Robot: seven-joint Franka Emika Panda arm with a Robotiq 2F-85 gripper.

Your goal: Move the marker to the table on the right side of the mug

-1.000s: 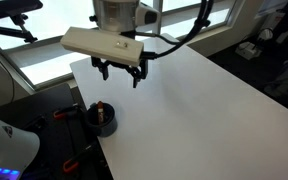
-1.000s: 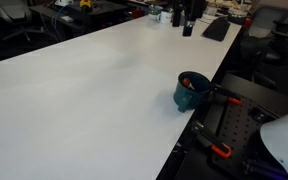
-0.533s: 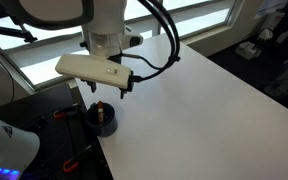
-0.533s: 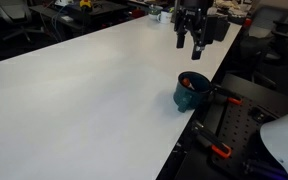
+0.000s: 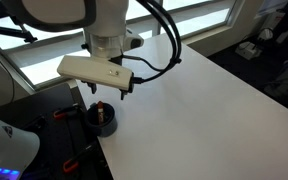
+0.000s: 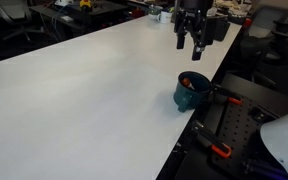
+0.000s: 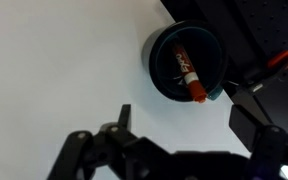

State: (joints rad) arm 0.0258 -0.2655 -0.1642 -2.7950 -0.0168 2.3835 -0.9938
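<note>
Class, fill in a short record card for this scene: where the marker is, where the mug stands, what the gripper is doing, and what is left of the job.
marker: lying inside the mug, reddish-orange end visible in the wrist view
mug: upright on the white table, close to its edge
gripper: open, empty, in the air near the mug, touching nothing
job left: marker not yet grasped or taken out
</note>
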